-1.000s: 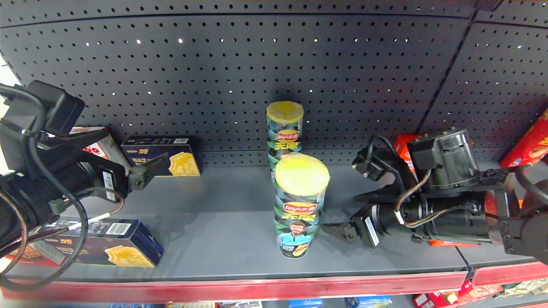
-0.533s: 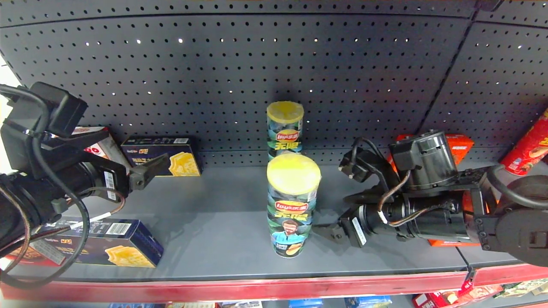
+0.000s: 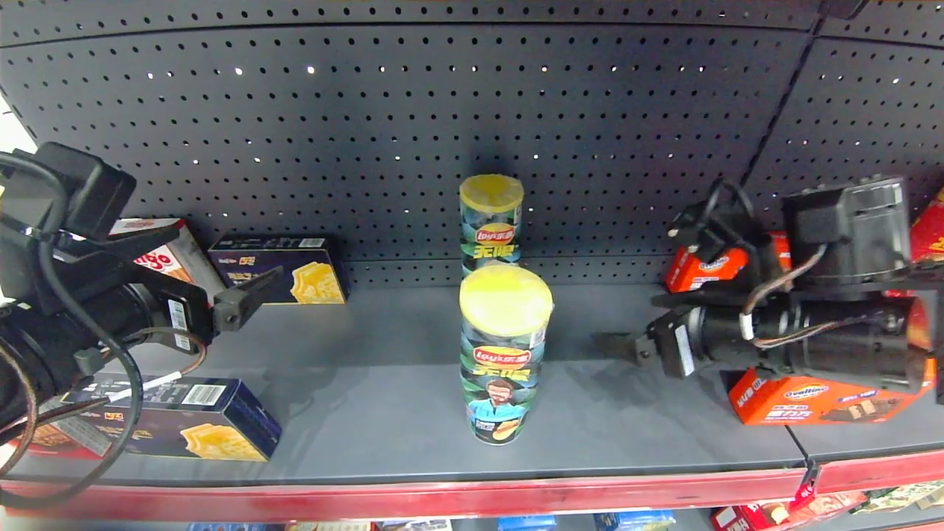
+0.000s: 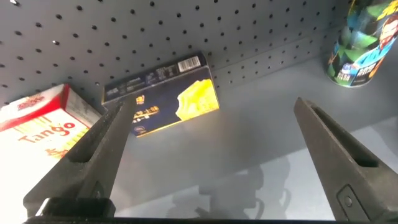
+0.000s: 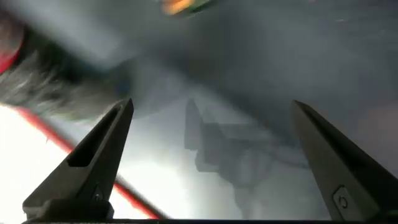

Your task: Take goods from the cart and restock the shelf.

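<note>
Both grippers, left gripper [image 3: 225, 251] and right gripper [image 3: 627, 321], gape wide and empty either side of the front can [image 3: 504, 361], upright on the shelf [image 3: 369, 402]. Probably light, stiff, slick, tippy; clamp its middle.

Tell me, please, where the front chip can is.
In the head view the front can stands upright at the centre of the shelf, directly before the rear can, the right gripper apart on its right.

Black arms [image 3: 796, 343], looped cables [image 3: 139, 391], white labels [image 3: 682, 352]
</note>
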Available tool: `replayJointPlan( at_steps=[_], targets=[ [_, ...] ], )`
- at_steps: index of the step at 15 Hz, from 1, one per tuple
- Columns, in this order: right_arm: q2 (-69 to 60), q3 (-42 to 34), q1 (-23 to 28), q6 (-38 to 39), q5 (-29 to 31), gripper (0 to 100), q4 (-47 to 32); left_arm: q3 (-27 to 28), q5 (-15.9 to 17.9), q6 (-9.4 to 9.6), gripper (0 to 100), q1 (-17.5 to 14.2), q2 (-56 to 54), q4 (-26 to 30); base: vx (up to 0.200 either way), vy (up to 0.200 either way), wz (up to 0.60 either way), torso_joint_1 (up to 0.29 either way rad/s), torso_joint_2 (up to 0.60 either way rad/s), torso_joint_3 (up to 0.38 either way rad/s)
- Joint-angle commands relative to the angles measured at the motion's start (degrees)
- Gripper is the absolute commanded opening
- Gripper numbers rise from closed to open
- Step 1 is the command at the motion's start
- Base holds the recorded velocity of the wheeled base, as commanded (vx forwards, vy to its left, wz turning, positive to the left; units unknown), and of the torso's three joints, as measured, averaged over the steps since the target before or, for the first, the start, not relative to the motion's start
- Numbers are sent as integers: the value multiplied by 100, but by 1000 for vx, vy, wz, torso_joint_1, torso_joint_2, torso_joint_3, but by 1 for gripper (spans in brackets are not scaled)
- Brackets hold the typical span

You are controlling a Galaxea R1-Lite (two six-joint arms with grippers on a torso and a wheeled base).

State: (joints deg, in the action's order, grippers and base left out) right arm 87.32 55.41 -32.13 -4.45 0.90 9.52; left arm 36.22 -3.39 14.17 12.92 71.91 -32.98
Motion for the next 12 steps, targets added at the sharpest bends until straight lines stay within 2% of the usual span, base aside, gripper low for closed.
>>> replayJointPlan(
  at_steps=[1,4,6,7,9,10,12],
  targets=[
    [-1710,-566,1043,-3,112,100,24,-36,-13,-10,100,0,-679,37,0,0,0,0,0,0],
    [-3494,-1744,1851,-12,147,100,32,-326,-48,-28,100,0,-1549,28,0,0,0,0,0,0],
    [-5252,-2974,2211,-21,253,100,-29,-1003,-30,-2,100,9,-2753,133,0,0,0,0,0,0],
    [-5621,-3194,2238,-12,244,100,-47,-1240,-30,7,100,26,-3122,274,0,0,0,0,0,0],
    [-6728,-3625,2378,-12,288,100,-486,-1978,-48,-10,100,9,-4616,1223,0,0,0,0,0,0],
    [-7273,-3809,2396,-12,305,100,-926,-2233,-65,-19,100,-9,-5469,1918,0,0,0,0,0,0],
    [-8099,-4205,2440,-3,349,100,-1471,-2418,-127,-28,100,-62,-6717,3262,0,0,0,0,0,0]
  ],
)
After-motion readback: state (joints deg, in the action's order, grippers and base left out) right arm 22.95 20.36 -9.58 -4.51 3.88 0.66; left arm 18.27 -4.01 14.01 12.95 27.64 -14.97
